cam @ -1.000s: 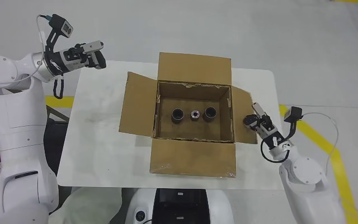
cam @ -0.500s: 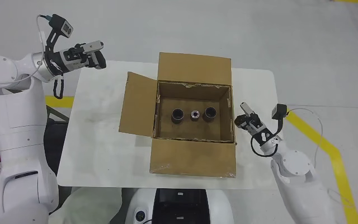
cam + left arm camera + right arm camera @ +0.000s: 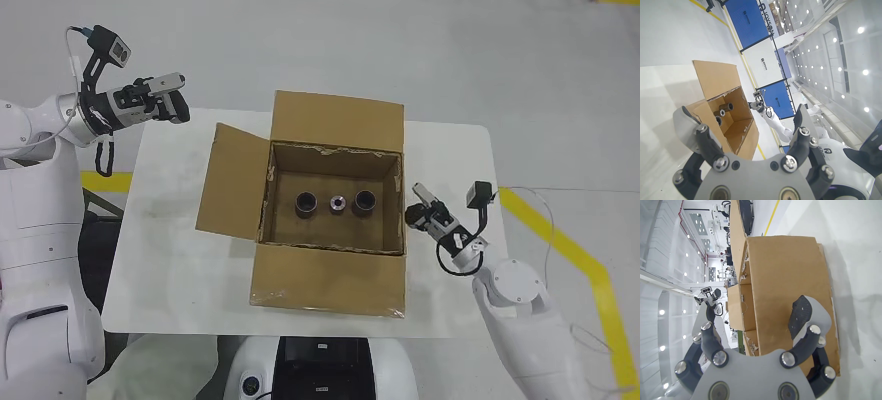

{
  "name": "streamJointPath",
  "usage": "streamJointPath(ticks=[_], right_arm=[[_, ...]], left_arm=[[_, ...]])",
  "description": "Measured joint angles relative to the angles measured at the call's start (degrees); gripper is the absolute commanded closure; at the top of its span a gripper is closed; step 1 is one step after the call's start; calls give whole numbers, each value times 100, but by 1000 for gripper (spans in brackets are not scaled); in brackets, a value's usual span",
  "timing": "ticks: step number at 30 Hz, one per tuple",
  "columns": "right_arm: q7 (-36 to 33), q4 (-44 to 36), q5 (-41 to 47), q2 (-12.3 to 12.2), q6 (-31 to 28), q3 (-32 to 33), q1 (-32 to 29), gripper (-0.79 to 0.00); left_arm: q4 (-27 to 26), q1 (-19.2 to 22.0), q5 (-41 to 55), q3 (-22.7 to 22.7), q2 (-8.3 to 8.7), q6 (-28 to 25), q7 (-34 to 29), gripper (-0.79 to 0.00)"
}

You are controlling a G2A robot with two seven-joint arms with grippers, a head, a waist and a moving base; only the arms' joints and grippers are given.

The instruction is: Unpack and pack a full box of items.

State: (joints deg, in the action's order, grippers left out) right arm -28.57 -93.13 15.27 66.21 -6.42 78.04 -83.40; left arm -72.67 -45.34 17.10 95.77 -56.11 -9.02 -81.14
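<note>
The right gripper [image 3: 415, 212], fingers spread wide, sat at centre-right against the cardboard box [image 3: 330, 275], apparently touching its side flap [image 3: 787, 275]; pressing squarely and slowly should avoid skewing it.

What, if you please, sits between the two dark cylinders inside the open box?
A smaller round metal part sits between one dark cylinder and the other dark cylinder, all in a row on the floor of the box; the top view shows it.
</note>
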Motion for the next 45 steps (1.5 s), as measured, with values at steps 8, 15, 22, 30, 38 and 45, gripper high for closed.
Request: streamJointPath(ticks=[8, 15, 22, 30, 38, 45], right_arm=[[147, -418, -302, -43, -134, 300, -139, -785], [-32, -1201, -731, -80, 180, 360, -86, -785], [-421, -1647, -1216, -64, 546, -143, 301, -785], [-1048, -1592, -2188, -20, 1008, -1017, 1032, -785], [-1095, -1559, -2408, -6, 1119, -1189, 1166, -785], [-1094, -1560, -2408, -6, 1119, -1189, 1166, -785]], left_arm=[[0, 0, 0, 0, 0, 0, 0, -785], [0, 0, 0, 0, 0, 0, 0, -785], [0, 0, 0, 0, 0, 0, 0, -785], [0, 0, 0, 0, 0, 0, 0, -785], [0, 0, 0, 0, 0, 0, 0, -785], [0, 0, 0, 0, 0, 0, 0, -785]])
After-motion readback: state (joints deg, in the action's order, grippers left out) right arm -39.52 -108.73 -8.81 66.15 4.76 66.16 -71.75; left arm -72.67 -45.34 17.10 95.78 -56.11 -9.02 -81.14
